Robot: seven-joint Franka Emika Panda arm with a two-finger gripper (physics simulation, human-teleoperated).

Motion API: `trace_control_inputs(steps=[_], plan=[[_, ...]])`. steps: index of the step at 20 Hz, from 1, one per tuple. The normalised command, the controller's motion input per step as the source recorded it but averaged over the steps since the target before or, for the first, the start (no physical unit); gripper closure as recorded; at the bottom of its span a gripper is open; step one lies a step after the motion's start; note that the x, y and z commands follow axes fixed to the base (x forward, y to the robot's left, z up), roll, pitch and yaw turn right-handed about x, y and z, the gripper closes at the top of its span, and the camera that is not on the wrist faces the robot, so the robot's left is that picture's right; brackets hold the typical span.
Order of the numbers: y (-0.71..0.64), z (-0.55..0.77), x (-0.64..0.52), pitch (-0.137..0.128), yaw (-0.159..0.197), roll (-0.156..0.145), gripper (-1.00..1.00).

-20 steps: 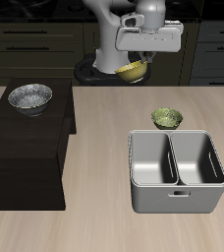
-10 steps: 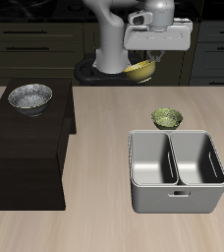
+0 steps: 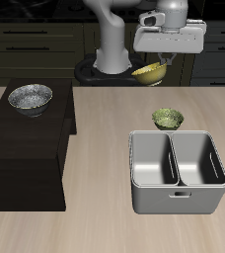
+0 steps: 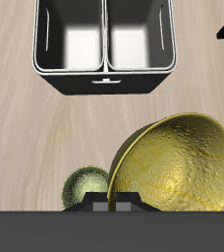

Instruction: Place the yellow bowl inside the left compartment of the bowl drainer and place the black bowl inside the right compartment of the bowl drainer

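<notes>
the gripper (image 3: 154, 65) is clamped on the rim of the yellow bowl (image 3: 150, 71), which hangs tilted beneath it at the upper right of the exterior frame, high above the table and behind the drainer. the wrist view shows the bowl (image 4: 176, 165) close up, its mottled gold inside facing the camera, so it seems held by its edge rather than cupped. that height looks chosen to carry it clear over what stands below. the small olive-green bowl (image 3: 167, 119) sits on the table just behind the bowl drainer (image 3: 178, 204), almost under the carried bowl. the drainer lies at lower right, both wells bare, its handle slot toward the frame's bottom. the black bowl (image 3: 31, 97) rests on the dark cabinet (image 3: 26, 148) at the left of the frame, well apart from the drainer and untouched.
</notes>
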Motion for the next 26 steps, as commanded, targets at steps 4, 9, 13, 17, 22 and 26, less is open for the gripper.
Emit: trace_control_inputs(steps=[4, 9, 13, 17, 22, 26], plan=[[0.28, 0.1, 0.33, 0.023, -0.011, -0.018, 1.0], [0.25, 0.08, 0.26, 0.019, -0.006, -0.002, 1.0], [0.37, 0.12, 0.32, 0.013, 0.003, -0.004, 1.0], [0.24, 0.1, 0.23, 0.005, 0.003, 0.014, 1.0], [0.37, 0.05, 0.27, 0.044, 0.004, 0.032, 1.0], [0.27, 0.11, 0.29, 0.016, 0.002, -0.012, 1.0]])
